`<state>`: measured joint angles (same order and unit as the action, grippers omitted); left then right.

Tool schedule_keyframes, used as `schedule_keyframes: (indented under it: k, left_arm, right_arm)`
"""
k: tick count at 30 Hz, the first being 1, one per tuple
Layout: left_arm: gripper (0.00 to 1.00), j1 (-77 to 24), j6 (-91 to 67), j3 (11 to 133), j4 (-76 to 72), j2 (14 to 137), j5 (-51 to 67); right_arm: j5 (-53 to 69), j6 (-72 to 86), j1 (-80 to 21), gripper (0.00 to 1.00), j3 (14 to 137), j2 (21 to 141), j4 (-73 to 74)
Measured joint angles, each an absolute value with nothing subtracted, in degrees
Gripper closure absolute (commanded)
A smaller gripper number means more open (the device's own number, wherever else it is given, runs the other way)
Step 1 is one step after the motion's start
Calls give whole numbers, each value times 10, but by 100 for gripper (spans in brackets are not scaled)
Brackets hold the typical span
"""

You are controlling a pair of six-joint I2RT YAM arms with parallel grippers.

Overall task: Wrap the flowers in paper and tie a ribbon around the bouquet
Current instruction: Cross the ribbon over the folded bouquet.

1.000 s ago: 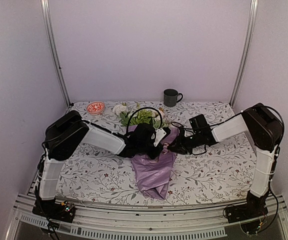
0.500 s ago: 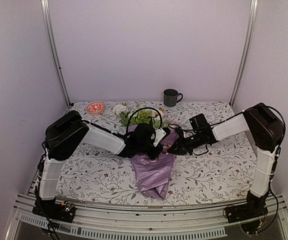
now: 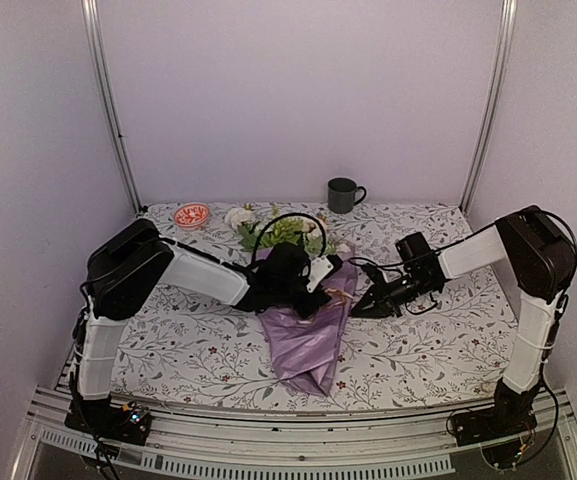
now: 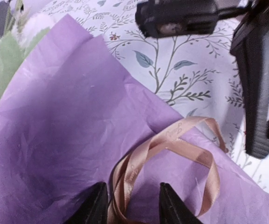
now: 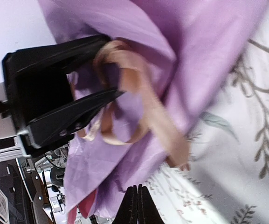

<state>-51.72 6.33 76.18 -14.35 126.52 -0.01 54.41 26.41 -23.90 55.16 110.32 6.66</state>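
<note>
Top external view, from the near edge outward: the paper (image 3: 308,350) cone of the bouquet (image 3: 313,320) lies with its folded point toward the arm bases. Just past it, the right gripper (image 3: 360,308) has backed off to the right. A second ago it sat against the bouquet's waist; now a strip of cloth (image 3: 418,340) shows between them. Its fingers are pressed together on nothing. The left gripper (image 4: 133,205) has loosened in the same moment: its fingers (image 4: 96,205) stand parted astride the ribbon (image 4: 171,140), which lies in loose loops on the paper at the waist. I judge the tie has been made and both grippers are letting go, though the knot looks slack. Both arms reach low and inward, elbows out. Farther back, the flowers (image 3: 286,232) fan from the cone, and beyond them stands a mug (image 3: 344,195).
</note>
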Motion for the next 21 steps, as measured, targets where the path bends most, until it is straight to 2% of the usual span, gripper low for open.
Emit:
schedule_keyframes:
  k: [2,6,9,15,21]
  left_arm:
    - [58,-517,68,766,-130,1256,20]
    - [71,-516,75,768,-118,1233,49]
    - [76,-516,73,779,-109,1232,52]
    - [76,-511,66,807,-87,1274,51]
    - [76,-509,55,807,-81,1288,54]
  right_arm:
    - [538,259,-236,100,552,1123,71]
    - [530,254,-236,100,555,1135,82]
    - [529,247,-236,100,559,1133,79]
    - [524,229,-236,95,559,1077,77]
    - [522,215,-239,86,559,1027,13]
